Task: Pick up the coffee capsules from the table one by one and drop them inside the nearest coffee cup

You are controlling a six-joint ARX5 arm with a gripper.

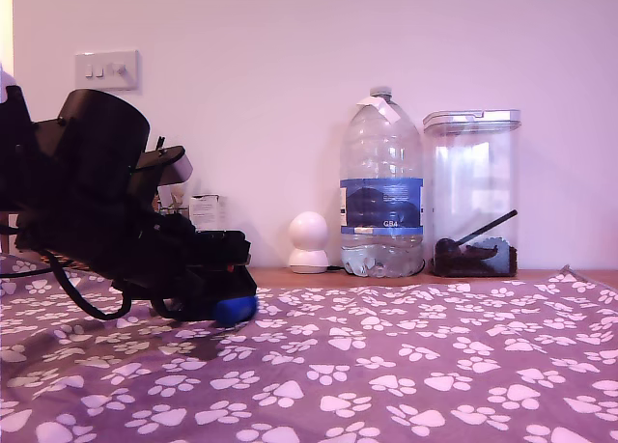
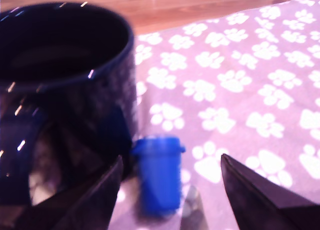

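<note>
While tool (image 2: 170,190) gapes, capsule (image 2: 159,172) beside mug (image 2: 65,89) (bottle (image 1: 381,187) label unreadable).

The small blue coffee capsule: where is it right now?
The small blue coffee capsule lies on its side on the paw-print cloth beside the glossy dark mug, between the open gripper fingers; it shows at the exterior view's left.

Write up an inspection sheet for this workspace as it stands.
Surface: table under a purple paw-print cloth, wooden edge along the wall.
Job's things: blue coffee capsule on its side on the cloth beside the dark glossy coffee cup; the cup is hidden behind the arm in the exterior view.
Clutter: large water bottle, clear lidded container with a scoop, small white round device.
Grippers: tool open, jaws either side of the capsule, not closed on it.
Cables: black cable looping on the cloth under the arm.
Surroundings: plain wall, light switch.
</note>
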